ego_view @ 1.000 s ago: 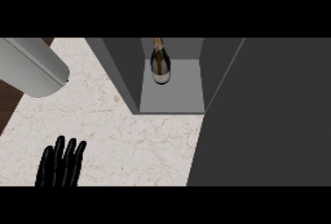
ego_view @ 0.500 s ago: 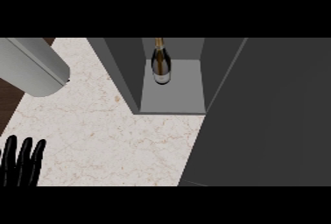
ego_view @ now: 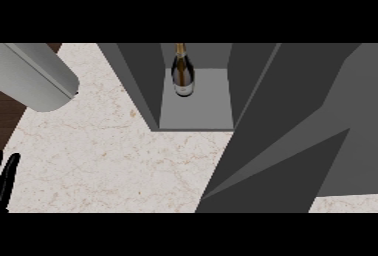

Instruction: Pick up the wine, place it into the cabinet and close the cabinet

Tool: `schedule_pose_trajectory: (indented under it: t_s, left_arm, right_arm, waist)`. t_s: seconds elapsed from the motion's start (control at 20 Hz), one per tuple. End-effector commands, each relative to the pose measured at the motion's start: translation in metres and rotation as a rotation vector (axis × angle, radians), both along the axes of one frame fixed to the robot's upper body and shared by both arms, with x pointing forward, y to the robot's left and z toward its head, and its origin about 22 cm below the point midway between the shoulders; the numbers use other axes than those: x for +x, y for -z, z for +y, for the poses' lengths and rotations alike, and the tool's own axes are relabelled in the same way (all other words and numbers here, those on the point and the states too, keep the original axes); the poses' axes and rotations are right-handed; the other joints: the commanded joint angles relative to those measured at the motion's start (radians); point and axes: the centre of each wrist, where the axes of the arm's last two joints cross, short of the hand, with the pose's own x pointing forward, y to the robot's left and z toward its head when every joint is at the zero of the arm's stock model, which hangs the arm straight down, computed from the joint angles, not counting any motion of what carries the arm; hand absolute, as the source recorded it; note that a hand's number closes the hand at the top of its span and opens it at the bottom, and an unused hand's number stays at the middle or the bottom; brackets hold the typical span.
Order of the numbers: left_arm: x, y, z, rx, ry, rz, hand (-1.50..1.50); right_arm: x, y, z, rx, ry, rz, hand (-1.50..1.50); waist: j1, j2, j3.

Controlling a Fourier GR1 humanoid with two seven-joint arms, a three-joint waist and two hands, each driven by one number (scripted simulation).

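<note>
- Grey cabinet (ego_view: 140, 85) is standing at the counter's far edge, its compartment lying open.
- Wine bottle (ego_view: 182, 75) is standing upright inside that compartment, toward the back, with no hand touching it.
- Dark grey cabinet door (ego_view: 295, 140) is standing open, covering the counter's right side.
- Pale marbled counter (ego_view: 111, 160) is carrying the cabinet.
- Left hand (ego_view: 10, 175) is showing at the counter's left edge, fingers straight, holding nothing.
- Grey cylinder (ego_view: 37, 75) is standing upright at the far left corner.

Left hand (ego_view: 10, 176) apparently mostly cut off by the edge.
</note>
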Motion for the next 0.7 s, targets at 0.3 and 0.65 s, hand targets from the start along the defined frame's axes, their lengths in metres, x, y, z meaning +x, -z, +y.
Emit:
schedule_pose_trajectory:
  t_s: [0.3,0.65]
  left_arm:
    - [-0.001,-0.010,0.019,-0.005,0.019,0.008,-1.50]
    - [0.009,-0.008,0.010,-0.045,0.068,0.015,-1.50]
  right_arm:
    - [-0.021,-0.012,0.044,0.063,-0.016,-0.126,1.50]
    - [-0.006,-0.020,0.059,0.053,0.050,-0.181,1.50]
  waist:
    - [0.018,-0.001,-0.001]
    - [0.016,0.005,-0.001]
